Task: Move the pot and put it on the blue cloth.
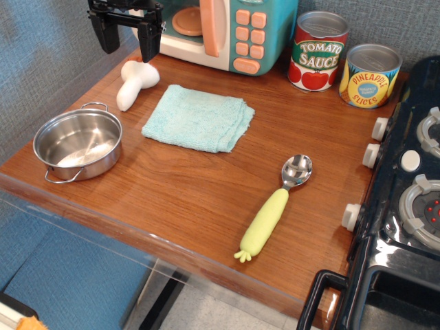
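Observation view: you have one angled look down at a wooden table point(206, 199), with a toy stove point(405, 206) along the right edge of the frame.
Gripper: you see the black gripper point(126, 38) at the upper left of the frame, hanging above the table's far left corner.
Fingers: you can make out two dark fingers point(149, 41) pointing down with a clear gap between them, spread fairly wide and holding nothing.
Pot: your pot point(78, 145) sits upright at the left of the frame, near the table's front-left edge, empty inside, with one wire handle toward the back and one toward the front.
Blue cloth: your blue cloth point(199, 117) lies flat in the upper middle of the frame, to the right of the pot and apart from it.
Pot and cloth: you can see bare wood between them; the pot is not on the cloth.
White object: a white mushroom-shaped toy point(134, 82) lies just below the gripper, between the pot and the cloth's far left corner.
Spoon: a spoon point(275, 210) with a yellow-green handle lies at lower centre-right, its bowl pointing to the back.
Microwave: a teal toy microwave point(234, 31) stands at the top centre.
Cans: a tomato sauce can point(317, 51) and a pineapple slices can point(370, 75) stand side by side at the upper right.
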You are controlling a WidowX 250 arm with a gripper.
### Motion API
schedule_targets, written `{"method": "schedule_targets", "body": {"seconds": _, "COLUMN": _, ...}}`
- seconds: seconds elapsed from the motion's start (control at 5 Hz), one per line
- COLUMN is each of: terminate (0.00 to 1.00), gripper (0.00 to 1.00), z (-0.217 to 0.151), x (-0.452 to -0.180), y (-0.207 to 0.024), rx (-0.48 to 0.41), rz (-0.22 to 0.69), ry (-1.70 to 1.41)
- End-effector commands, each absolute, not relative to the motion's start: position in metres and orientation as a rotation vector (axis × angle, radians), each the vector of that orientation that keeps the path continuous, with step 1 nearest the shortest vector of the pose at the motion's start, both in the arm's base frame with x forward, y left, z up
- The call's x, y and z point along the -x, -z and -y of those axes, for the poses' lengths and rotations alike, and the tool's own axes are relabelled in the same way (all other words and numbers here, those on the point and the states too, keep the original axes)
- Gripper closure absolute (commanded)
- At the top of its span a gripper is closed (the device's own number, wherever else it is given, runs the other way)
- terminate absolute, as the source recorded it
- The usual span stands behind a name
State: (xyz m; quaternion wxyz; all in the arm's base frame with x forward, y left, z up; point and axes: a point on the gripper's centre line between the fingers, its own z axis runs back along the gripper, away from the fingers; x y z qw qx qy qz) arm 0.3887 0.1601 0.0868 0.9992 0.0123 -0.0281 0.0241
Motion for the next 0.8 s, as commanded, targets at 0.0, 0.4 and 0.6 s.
{"method": "schedule_targets", "body": {"seconds": 0.0, "terminate": 0.00, "gripper": 0.00, "z": -0.160, "x": -0.389, "y": -0.087, "rx": -0.025, "rz": 0.056, "ry": -0.048}}
{"method": "schedule_targets", "body": {"seconds": 0.4, "terminate": 0.00, "gripper": 0.00, "z": -0.129, "x": -0.333, "y": -0.105, "rx": -0.143, "rz": 0.089, "ry": 0.009}}
{"method": "schedule_targets", "body": {"seconds": 0.6, "terminate": 0.00, "gripper": 0.00, "z": -0.121, "x": -0.311, "y": -0.096, "rx": -0.153, "rz": 0.082, "ry": 0.021}}
